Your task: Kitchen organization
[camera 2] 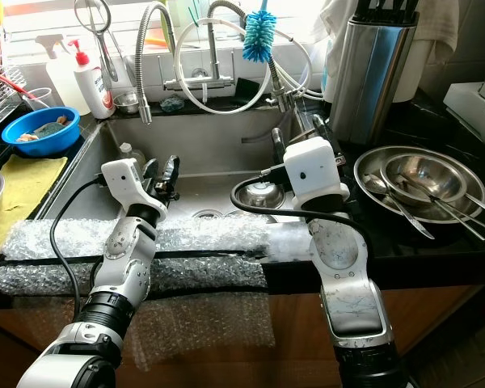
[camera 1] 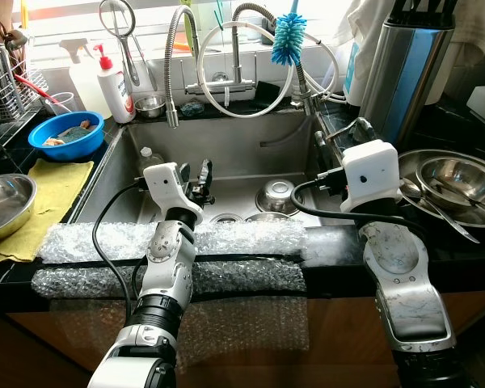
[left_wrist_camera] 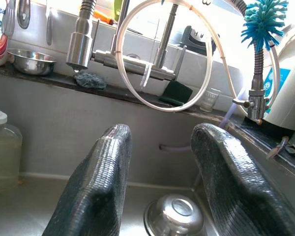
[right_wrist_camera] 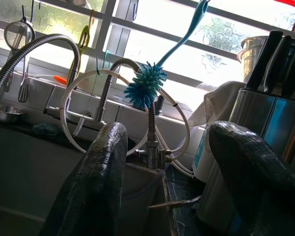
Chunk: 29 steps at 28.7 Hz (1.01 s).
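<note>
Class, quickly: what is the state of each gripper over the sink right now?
Left gripper: open, holding nothing, above the sink.
Right gripper: open, holding nothing, by the sink's right edge.

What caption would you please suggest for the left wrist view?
Left gripper, jaws open, hovers to the left of an upturned steel bowl in the sink.

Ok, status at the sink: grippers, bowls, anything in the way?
Left gripper open over the sink, empty. Right gripper open at sink's right edge, empty. Small steel bowl upside down in basin. Bottle at basin's left.
</note>
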{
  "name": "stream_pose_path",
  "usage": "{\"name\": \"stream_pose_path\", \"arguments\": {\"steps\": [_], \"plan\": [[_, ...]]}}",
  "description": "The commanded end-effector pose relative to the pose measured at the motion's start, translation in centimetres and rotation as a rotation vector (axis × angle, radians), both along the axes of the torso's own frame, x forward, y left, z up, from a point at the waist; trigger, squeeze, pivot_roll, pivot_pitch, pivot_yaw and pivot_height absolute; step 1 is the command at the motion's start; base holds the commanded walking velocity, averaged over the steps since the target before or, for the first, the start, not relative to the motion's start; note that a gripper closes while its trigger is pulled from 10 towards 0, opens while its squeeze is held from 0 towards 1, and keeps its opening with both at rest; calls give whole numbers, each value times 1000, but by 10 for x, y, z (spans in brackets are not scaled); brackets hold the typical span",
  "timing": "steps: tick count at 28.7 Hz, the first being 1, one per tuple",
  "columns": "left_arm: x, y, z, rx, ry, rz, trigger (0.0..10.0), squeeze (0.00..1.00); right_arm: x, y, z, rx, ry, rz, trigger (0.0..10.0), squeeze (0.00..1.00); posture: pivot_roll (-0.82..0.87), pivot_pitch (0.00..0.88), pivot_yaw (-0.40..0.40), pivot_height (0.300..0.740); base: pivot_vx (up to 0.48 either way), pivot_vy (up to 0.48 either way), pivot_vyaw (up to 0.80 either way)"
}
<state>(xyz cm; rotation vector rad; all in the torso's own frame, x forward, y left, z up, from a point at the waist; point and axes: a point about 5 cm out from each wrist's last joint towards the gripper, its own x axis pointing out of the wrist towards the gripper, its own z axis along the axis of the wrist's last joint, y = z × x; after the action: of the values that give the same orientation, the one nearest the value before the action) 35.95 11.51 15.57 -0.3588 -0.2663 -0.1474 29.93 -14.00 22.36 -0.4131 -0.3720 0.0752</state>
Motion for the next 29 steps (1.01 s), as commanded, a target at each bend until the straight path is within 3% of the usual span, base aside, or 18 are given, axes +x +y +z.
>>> {"name": "stream_pose_path", "arguments": {"steps": [1,29], "plan": [[-1,3,-13,-3,51,10,10000,0,2,2,3,11,-12,7,10000,0,-170,0,58,740,0,0,0],[-1,4,-11,-7,43,14,10000,0,5,2,0,36,5,3,10000,0,-173,0,69,740,0,0,-50]]}}
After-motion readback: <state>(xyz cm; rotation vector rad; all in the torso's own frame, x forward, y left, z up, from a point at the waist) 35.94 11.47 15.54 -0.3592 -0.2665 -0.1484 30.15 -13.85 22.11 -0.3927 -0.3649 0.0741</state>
